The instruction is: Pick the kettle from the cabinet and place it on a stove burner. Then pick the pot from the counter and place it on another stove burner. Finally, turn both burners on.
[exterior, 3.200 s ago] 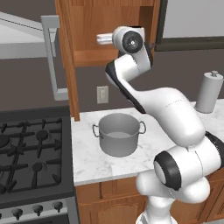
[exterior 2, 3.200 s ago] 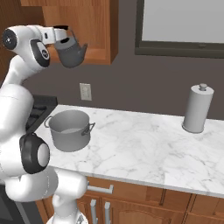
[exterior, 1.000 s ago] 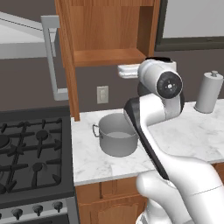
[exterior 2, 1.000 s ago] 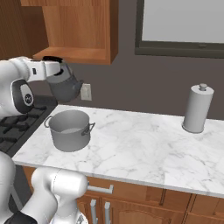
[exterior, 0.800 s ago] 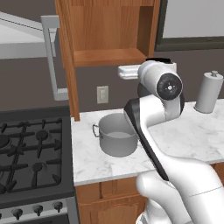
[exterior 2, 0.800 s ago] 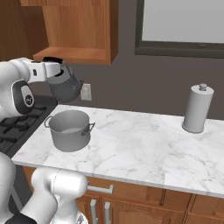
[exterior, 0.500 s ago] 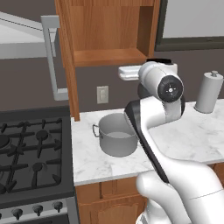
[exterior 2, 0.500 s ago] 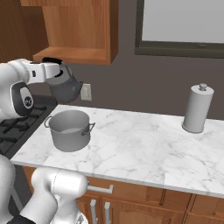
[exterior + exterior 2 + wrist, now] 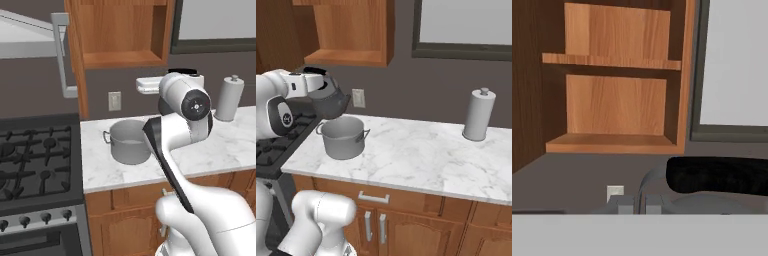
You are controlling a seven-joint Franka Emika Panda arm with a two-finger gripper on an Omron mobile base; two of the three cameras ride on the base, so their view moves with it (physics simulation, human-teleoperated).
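Observation:
The small dark grey kettle (image 9: 330, 104) hangs in the air above the counter (image 9: 421, 150), apart from the pot and higher than it. My gripper (image 9: 317, 80) is shut on the kettle's black arched handle (image 9: 717, 175), which lies across the lower right of the hand view. In the left base view my wrist hides most of the kettle. The wide grey pot (image 9: 129, 142) (image 9: 343, 136) stands on the counter next to the range. The stove burners (image 9: 47, 145) lie to the left, bare. The wooden cabinet (image 9: 122, 32) (image 9: 614, 105) stands open above.
The cabinet's wooden door (image 9: 61, 55) swings out over the range's right edge. A tall grey cylinder with a knob top (image 9: 478, 115) stands at the back right of the counter. A wall outlet (image 9: 359, 98) sits behind the pot. Dark knobs (image 9: 35, 220) line the range front.
Over three seconds the arm brought the kettle out of the cabinet and down beside the pot. In the last second it has sunk only slightly.

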